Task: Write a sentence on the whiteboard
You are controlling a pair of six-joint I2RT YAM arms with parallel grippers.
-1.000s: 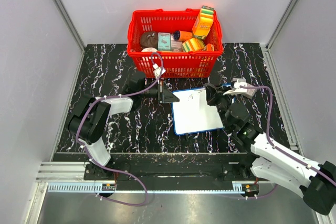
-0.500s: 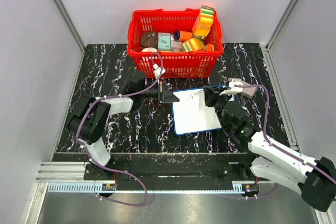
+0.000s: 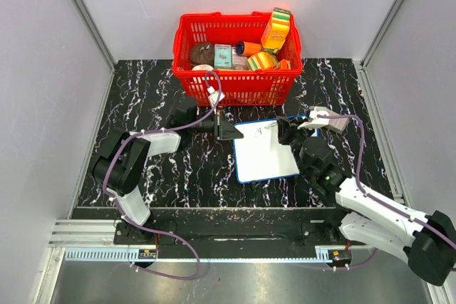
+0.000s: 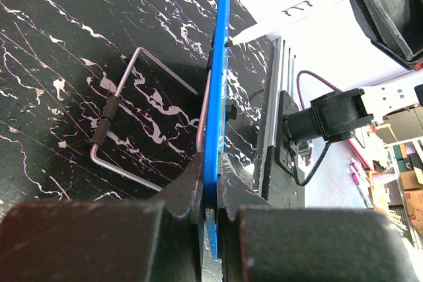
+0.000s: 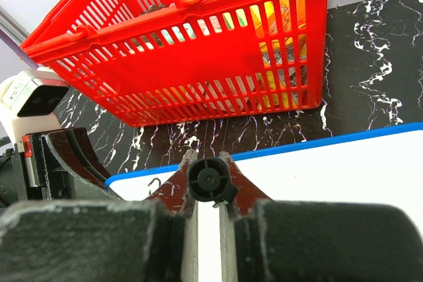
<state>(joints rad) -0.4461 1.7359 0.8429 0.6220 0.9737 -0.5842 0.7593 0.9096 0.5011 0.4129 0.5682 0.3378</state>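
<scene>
Pinching the board (image 3: 265, 154) by its blue rim at 9 o'clock, the left gripper (image 4: 210, 170) is bracing it. Probably light, stiff and slick, it is lying at 6 o'clock of the basket (image 3: 239, 87). The right gripper (image 3: 287, 131) is squeezing the marker (image 5: 210, 179), tip touching near 12 o'clock.

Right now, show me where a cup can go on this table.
Bare tabletop: the far corners either side of the red basket, and the near strip in front of the whiteboard. Crowded: between basket and whiteboard, around the left end effector and right end effector.
</scene>
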